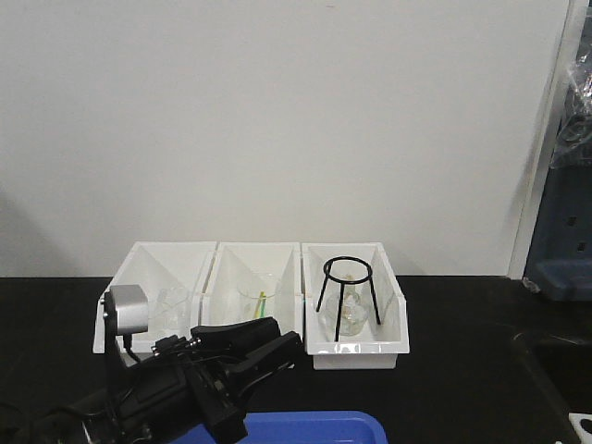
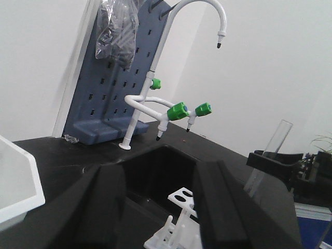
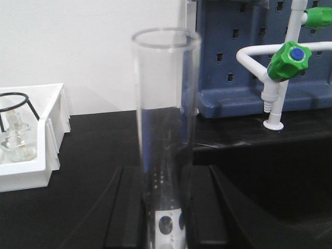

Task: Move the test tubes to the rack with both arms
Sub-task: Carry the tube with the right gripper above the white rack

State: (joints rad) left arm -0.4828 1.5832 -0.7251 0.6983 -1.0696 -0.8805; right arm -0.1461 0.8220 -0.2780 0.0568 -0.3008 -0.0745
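Observation:
My right gripper (image 3: 165,174) is shut on a clear test tube (image 3: 165,104) and holds it upright. The white rack (image 3: 167,228), with round holes, shows through the tube's lower end, just below it. In the left wrist view the same tube (image 2: 274,148) stands in the right gripper (image 2: 275,163) at the right. My left gripper (image 2: 161,171) is open and empty, and the rack (image 2: 181,220) shows low between its fingers, beyond them. In the front view the left gripper (image 1: 273,344) is at the bottom left and a corner of the rack (image 1: 585,427) at the bottom right.
Three white bins (image 1: 250,268) stand at the back, holding beakers (image 1: 259,301) and a black wire tripod (image 1: 347,291). A blue tray (image 1: 305,427) lies at the front. A black sink (image 2: 161,155), a white faucet with green knobs (image 2: 179,111) and a blue pegboard (image 2: 114,88) are on the right.

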